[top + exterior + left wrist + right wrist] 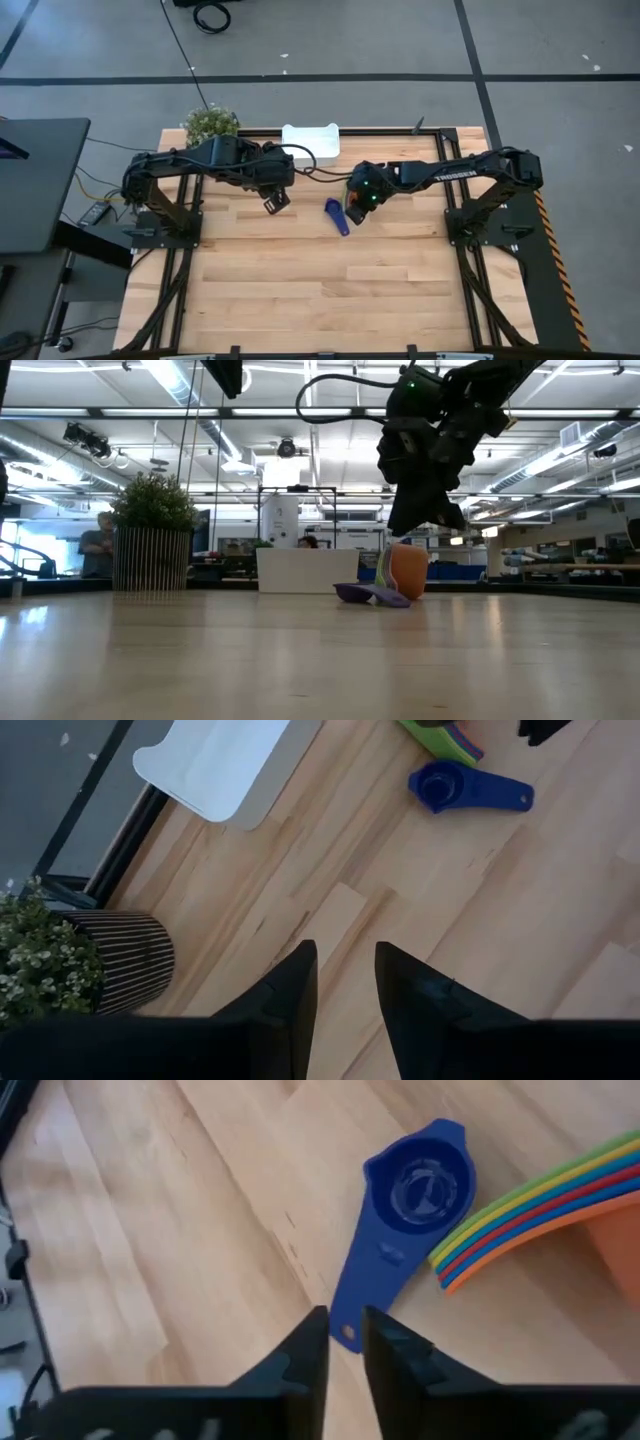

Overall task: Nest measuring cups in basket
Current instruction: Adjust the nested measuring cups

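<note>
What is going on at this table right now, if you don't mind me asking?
The right gripper hovers above a lone dark blue measuring cup lying on the table, beside the nested stack of cups. The left gripper hovers empty nearer the white basket, which holds none that show.

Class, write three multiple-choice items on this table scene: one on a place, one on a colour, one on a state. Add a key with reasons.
1. Where does the loose blue cup lie?
A. In the white basket
B. On the bare table
C. Beside the plant

2. Which colour is the stack's outermost cup?
A. Orange
B. White
C. Black

3. How is the left gripper?
A. Holding the basket
B. Holding a cup
C. Holding nothing

Key: B, wood lies all round it; A, the low view shows an orange bowl; C, only table shows between its fingers.
</note>
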Controlling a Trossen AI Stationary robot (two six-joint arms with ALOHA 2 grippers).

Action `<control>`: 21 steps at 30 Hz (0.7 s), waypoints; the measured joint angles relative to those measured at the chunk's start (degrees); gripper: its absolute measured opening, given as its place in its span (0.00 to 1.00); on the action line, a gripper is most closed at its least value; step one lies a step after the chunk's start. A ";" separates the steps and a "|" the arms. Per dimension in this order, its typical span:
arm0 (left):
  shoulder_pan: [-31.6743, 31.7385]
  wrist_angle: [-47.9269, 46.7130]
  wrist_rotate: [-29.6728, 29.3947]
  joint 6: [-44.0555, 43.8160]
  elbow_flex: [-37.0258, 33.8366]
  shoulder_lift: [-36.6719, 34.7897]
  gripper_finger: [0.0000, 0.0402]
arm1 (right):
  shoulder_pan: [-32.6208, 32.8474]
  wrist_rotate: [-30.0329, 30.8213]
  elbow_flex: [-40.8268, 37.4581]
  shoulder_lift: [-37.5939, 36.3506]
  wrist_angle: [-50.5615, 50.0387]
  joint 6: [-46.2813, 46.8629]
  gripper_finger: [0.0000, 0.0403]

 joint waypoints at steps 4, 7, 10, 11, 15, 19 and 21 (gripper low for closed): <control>-0.04 -0.02 0.70 0.06 0.07 -1.35 0.28 | 0.04 0.02 0.00 0.01 0.13 3.08 0.28; -0.39 -0.07 0.68 0.53 0.07 -3.04 0.28 | 0.04 0.87 0.00 0.01 0.51 6.19 0.36; -0.91 -0.07 0.35 1.07 0.07 -5.24 0.28 | -0.15 1.31 0.00 0.01 2.97 6.82 0.43; -0.93 -0.07 0.30 1.09 0.07 -5.95 0.28 | -0.25 1.30 0.00 0.01 4.18 5.74 0.44; -1.58 -0.07 0.31 1.54 0.07 -8.92 0.28 | -0.26 3.19 0.00 0.04 10.22 4.13 0.46; -1.65 -0.07 0.33 1.50 0.07 -11.30 0.28 | -0.26 4.18 0.00 0.04 17.82 4.21 0.46; -1.63 -0.05 0.12 1.53 0.04 -12.14 0.28 | -0.22 4.15 0.00 0.04 20.83 2.67 0.46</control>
